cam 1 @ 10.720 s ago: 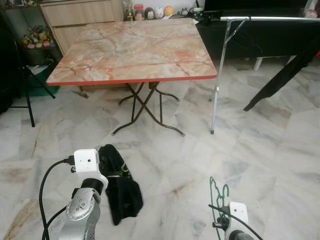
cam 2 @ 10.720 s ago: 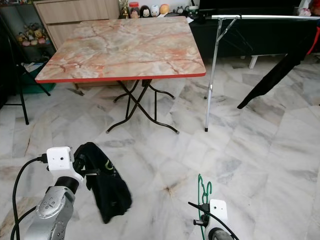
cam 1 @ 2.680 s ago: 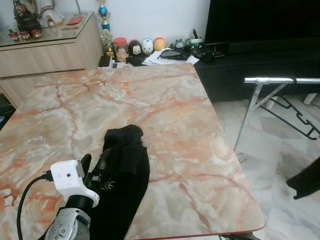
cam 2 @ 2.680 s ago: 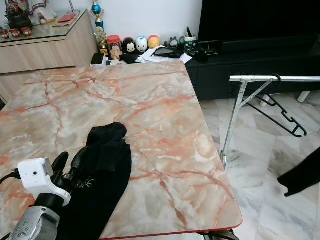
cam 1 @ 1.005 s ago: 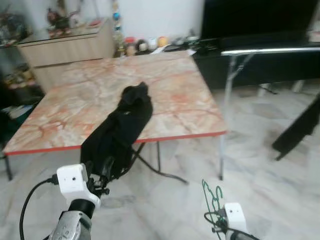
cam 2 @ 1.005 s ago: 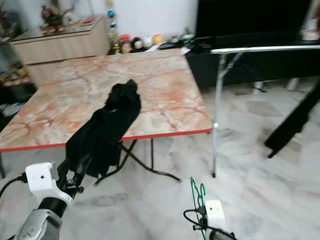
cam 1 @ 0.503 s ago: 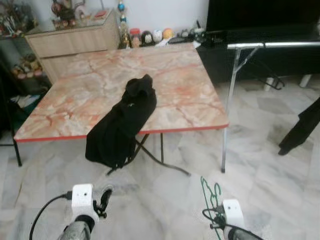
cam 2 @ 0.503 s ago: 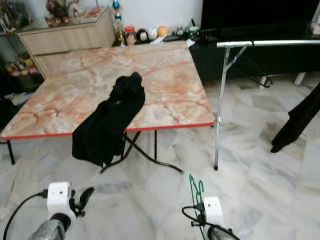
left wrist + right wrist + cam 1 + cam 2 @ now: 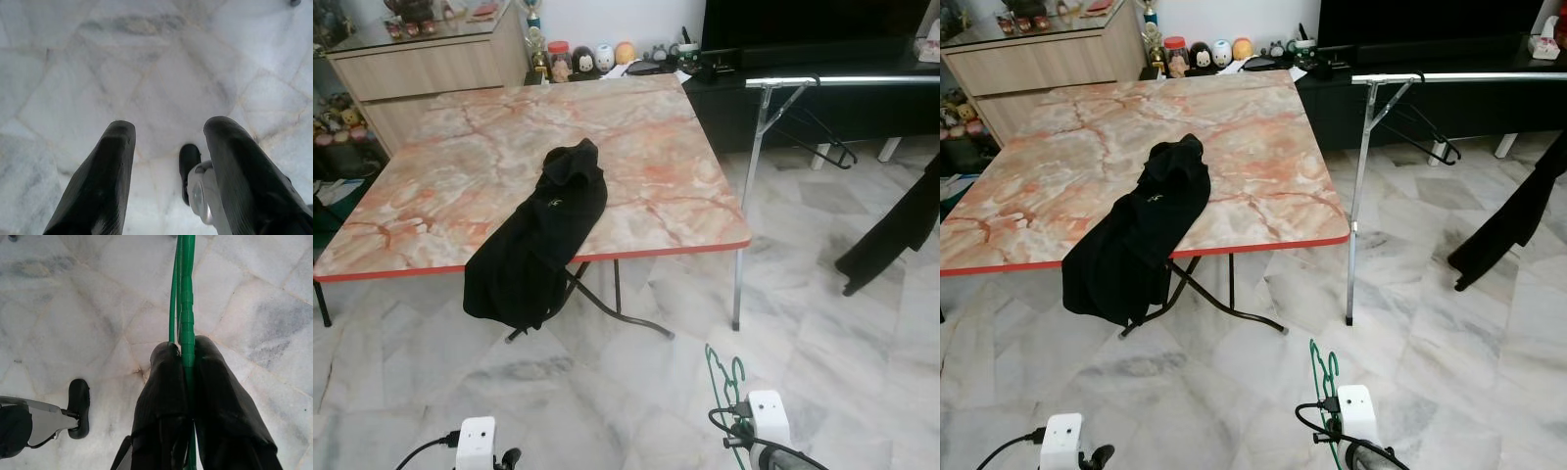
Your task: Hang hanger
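A green wire hanger (image 9: 725,375) stands up from the bottom edge, low over the floor. My right gripper (image 9: 182,350) is shut on its lower part, the green wire (image 9: 184,289) running out between the fingers. My left gripper (image 9: 166,142) hangs low over the floor, open and holding nothing. A silver clothes rail (image 9: 847,79) runs along the upper right, with a black hanger (image 9: 824,140) on it. A black garment (image 9: 536,238) lies draped over the front edge of the marble table (image 9: 646,147).
Another dark garment (image 9: 893,228) hangs at the right edge. The rack's silver leg (image 9: 745,225) stands beside the table's right corner. A low wooden cabinet (image 9: 421,69) and a dark TV bench (image 9: 803,59) line the back wall. Marble floor (image 9: 607,392) lies between me and the table.
My left gripper has let go of the black garment and dropped to the bottom edge. The garment stays draped over the table. The camera has shifted slightly; the right gripper still holds the hanger.
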{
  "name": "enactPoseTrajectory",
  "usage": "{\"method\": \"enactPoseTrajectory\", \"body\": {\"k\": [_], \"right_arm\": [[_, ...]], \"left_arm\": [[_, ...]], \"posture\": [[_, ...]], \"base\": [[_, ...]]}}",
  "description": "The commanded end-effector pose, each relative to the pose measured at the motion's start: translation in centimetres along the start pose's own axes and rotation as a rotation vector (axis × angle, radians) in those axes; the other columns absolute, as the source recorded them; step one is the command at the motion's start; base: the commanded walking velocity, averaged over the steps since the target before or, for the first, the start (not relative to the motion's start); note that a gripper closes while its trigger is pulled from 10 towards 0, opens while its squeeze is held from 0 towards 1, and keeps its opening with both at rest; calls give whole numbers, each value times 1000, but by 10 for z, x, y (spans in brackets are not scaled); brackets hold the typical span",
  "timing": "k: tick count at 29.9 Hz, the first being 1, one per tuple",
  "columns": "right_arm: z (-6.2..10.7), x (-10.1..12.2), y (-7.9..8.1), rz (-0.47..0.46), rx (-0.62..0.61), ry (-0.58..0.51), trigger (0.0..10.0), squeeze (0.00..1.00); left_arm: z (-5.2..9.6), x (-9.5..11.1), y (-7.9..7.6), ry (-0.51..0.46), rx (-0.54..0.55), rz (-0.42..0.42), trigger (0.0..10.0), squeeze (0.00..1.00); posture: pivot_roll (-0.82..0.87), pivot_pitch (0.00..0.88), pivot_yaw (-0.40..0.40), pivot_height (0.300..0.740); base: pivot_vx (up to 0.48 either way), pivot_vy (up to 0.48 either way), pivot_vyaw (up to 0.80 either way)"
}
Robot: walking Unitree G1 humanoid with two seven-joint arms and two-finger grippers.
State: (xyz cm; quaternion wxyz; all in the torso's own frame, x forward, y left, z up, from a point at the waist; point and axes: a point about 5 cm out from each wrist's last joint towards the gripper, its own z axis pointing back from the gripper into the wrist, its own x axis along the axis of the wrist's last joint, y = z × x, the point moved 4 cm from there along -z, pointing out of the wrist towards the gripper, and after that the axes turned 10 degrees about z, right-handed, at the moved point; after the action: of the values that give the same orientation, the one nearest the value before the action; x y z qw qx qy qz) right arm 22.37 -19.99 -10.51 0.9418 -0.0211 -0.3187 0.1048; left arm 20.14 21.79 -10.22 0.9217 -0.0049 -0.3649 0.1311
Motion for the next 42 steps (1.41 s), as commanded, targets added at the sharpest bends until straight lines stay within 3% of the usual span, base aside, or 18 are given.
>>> {"method": "enactPoseTrajectory", "body": {"k": [1, 14, 20, 39, 42], "right_arm": [[0, -2, 3, -12, 6, 2, 10000, 0], [1, -4, 2, 10, 11, 9, 10000, 0], [1, -5, 2, 13, 12, 11, 10000, 0], [1, -6, 2, 26, 12, 14, 10000, 0], [1, -5, 1, 21, 8, 12, 10000, 0]], "left_arm": [[0, -11, 1, 29, 20, 36, 10000, 0], [-2, -14, -1, 27, 26, 60, 10000, 0], [1, -27, -5, 53, 23, 52, 10000, 0], [3, -36, -8, 82, 6, 53, 10000, 0], [3, -33, -1, 73, 27, 68, 10000, 0]], "posture": [[-28, 0, 58, 732], [-41, 0, 52, 732], [-47, 0, 56, 732], [-60, 0, 59, 732], [-59, 0, 58, 732]], "base": [[0, 0, 0], [0, 0, 0], [0, 0, 0], [0, -323, 0], [0, -442, 0]]}}
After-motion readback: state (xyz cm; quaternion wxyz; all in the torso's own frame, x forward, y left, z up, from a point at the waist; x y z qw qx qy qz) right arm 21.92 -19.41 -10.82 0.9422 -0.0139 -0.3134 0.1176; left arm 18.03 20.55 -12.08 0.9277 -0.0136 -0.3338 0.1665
